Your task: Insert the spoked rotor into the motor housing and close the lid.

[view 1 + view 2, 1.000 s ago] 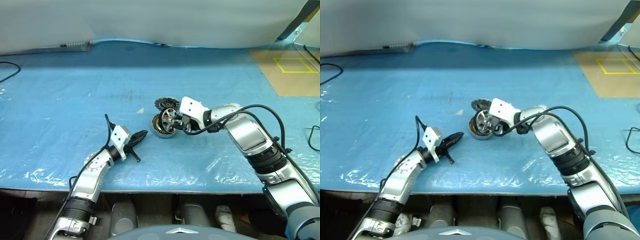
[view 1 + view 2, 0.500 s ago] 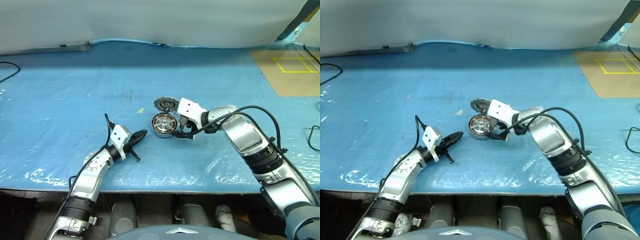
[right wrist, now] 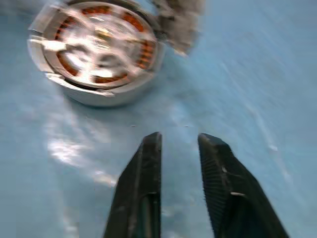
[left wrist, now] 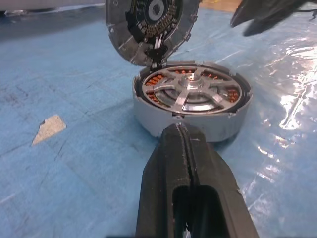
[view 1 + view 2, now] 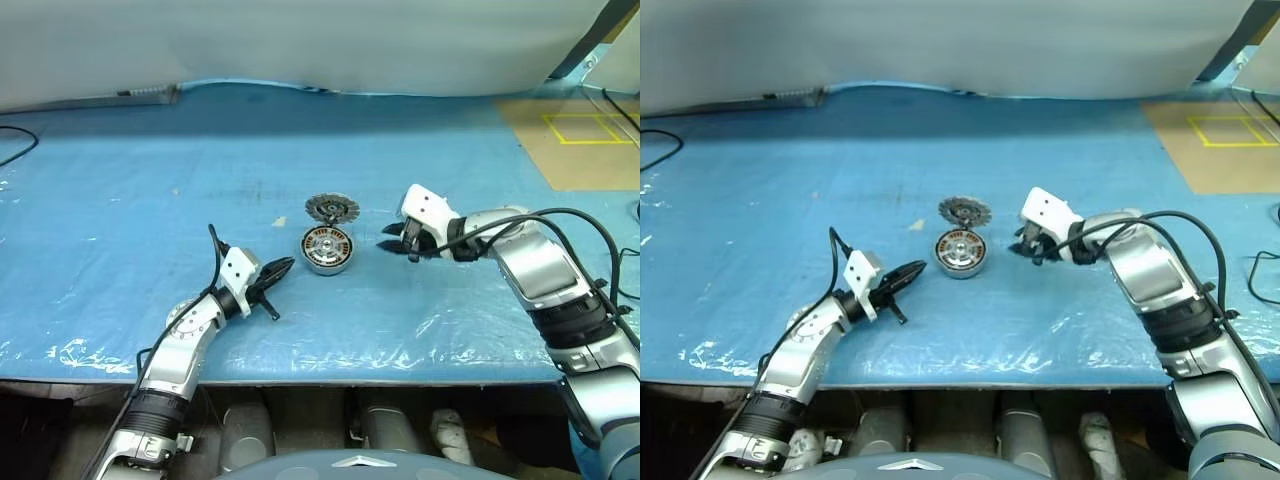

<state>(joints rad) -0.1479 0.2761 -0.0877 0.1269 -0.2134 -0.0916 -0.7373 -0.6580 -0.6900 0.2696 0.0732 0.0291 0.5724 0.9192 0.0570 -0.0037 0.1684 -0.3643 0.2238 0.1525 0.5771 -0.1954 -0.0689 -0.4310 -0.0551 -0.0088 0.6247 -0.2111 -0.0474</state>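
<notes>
At table centre, motor housing (image 5: 327, 249) holds spoked rotor (image 4: 190, 92); lid (image 5: 332, 209) stands open at housing's 12 o'clock. Right gripper (image 5: 398, 243), empty, narrowly parted, at 3 o'clock, nearer lid. Left gripper (image 5: 279, 270) clenched, empty, at 8 o'clock.

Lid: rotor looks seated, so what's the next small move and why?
Probably bring the right claw behind the lid and tip it down. The spoked rotor already lies inside the motor housing, the lid stands open, and that claw is empty beside it.
</notes>
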